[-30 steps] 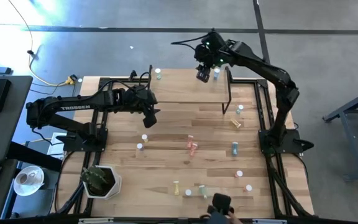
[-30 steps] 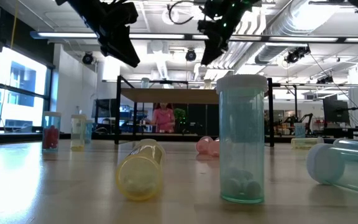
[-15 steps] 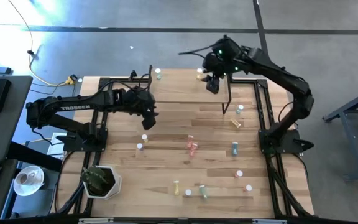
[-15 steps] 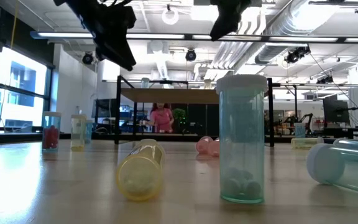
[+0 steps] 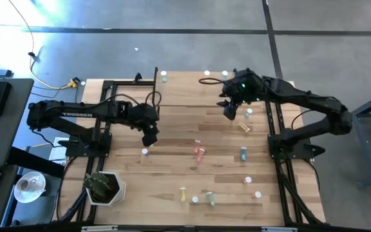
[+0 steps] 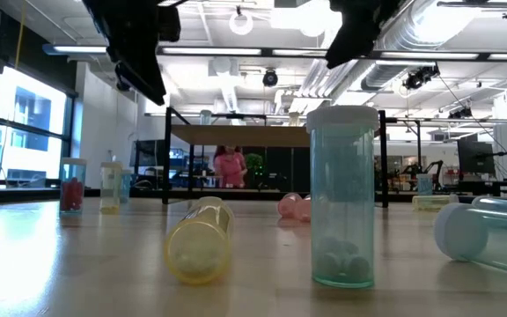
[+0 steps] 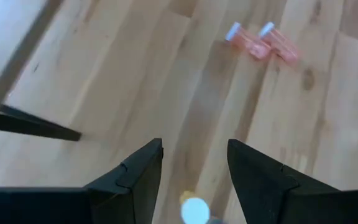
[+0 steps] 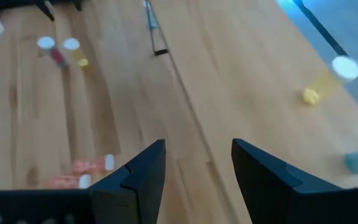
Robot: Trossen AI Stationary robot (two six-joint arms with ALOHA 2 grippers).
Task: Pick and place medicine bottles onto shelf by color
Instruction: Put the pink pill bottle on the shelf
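Below left jaws [image 7: 194, 168], spread empty, white-capped bottle [image 7: 195, 210]; right jaws [image 8: 197, 168] spread empty.

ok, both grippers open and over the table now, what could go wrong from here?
1. The left gripper hangs over an upright bottle with another standing close by; coming down on one may knock over the other.
2. The two pink bottles lie on their sides, touching; grabbing one may roll the other.
3. The right gripper is close to the shelf's black leg; a swing there might clip it.

Two dark jointed arms, white lettering on the left arm [image 5: 76, 115], black cables looped alongside.
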